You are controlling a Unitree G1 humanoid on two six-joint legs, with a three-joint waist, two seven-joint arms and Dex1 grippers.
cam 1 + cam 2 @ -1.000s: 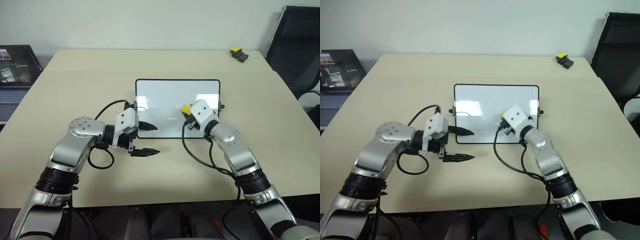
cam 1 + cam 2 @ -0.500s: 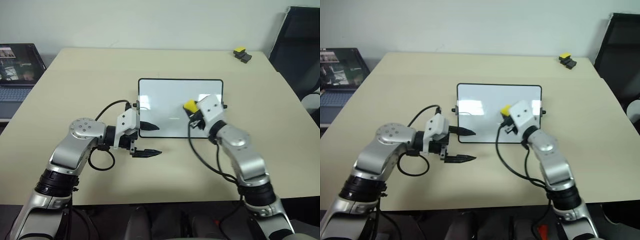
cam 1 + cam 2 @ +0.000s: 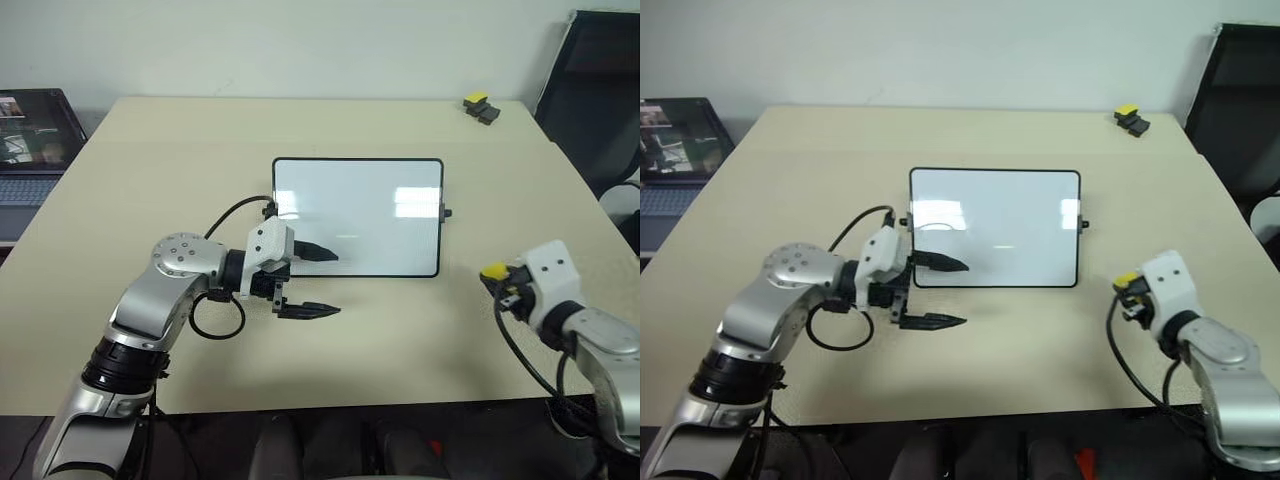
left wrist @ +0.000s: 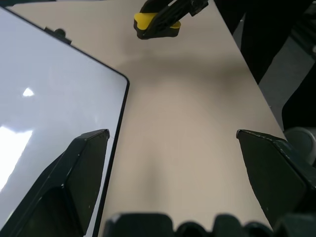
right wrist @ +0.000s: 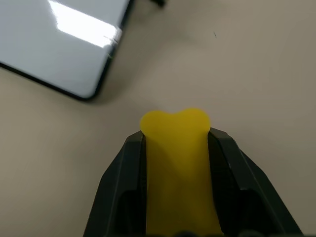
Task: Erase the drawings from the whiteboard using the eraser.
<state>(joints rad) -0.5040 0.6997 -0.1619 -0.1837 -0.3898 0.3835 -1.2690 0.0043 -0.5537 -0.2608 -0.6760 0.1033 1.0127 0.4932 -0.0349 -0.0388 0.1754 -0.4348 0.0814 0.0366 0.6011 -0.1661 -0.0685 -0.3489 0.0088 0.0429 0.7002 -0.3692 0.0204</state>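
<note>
The right gripper (image 3: 492, 275) is clamped on the eraser (image 3: 493, 270), a bright yellow block squeezed between its two black fingers (image 5: 123, 173), with the yellow end poking out past the tips. It hangs over bare table to the right of the whiteboard's (image 3: 380, 200) near right corner, clear of the board. The left gripper (image 3: 322, 281) has its fingers spread wide apart and grips nothing; one finger lies over the near left part of the board and the other over the table just beyond the board's near edge, both tips aimed to the right.

The whiteboard lies flat around the middle of a pale beige table (image 3: 180, 160), its long axis running left to right, thin black frame with rounded corners and a small black knob (image 3: 446, 212) on the right short side. Its glossy face reads plain white with ceiling-light reflections. At the table's far right corner sits a pair of small dark blocks (image 3: 478, 108), one yellow-topped. A laptop (image 3: 30, 140) with a lit screen stands off the far left side, a black chair (image 3: 590, 90) at the far right, and a plain light wall (image 3: 300, 45) behind. The eraser's long axis runs along the gripper fingers
</note>
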